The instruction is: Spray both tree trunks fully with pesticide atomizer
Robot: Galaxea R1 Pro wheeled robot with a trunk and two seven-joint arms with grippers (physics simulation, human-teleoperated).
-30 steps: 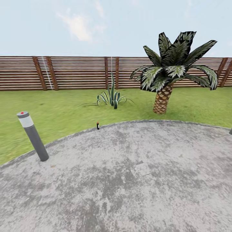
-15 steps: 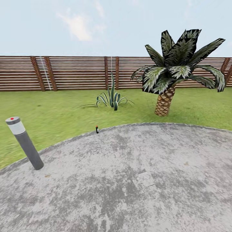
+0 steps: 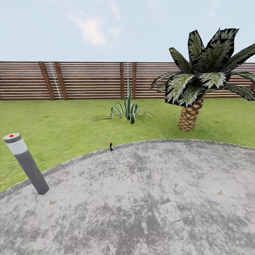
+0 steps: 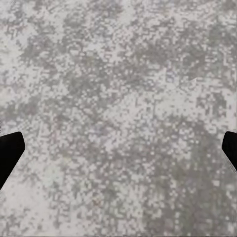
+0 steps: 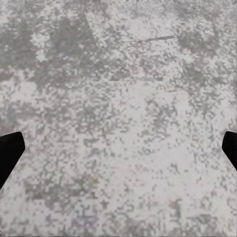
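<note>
A tiny upright black thing with a reddish top (image 3: 111,146) stands on the rim of the paving where it meets the lawn (image 3: 71,124). It is far ahead and too small to tell whether it is the pesticide atomizer. The garden's brown slat fence (image 3: 88,80) runs across the back. The two pale-trunked trees are out of view. My left gripper (image 4: 118,153) hangs open over bare paving, one black fingertip (image 4: 9,154) at each side of the left wrist view. My right gripper (image 5: 118,150) is open too, with nothing between its fingertips (image 5: 230,148).
A grey bollard lamp (image 3: 26,164) leans at the paving's left edge. A short palm with a woven trunk (image 3: 191,115) stands on the grass at the right, and a spiky agave (image 3: 129,111) grows mid-lawn. Mottled grey paving (image 3: 148,205) spreads in front of me.
The whole head view has shifted as the camera moved: the palm, the agave and the small black thing now sit further right and lower. Nothing in the scene itself moved.
</note>
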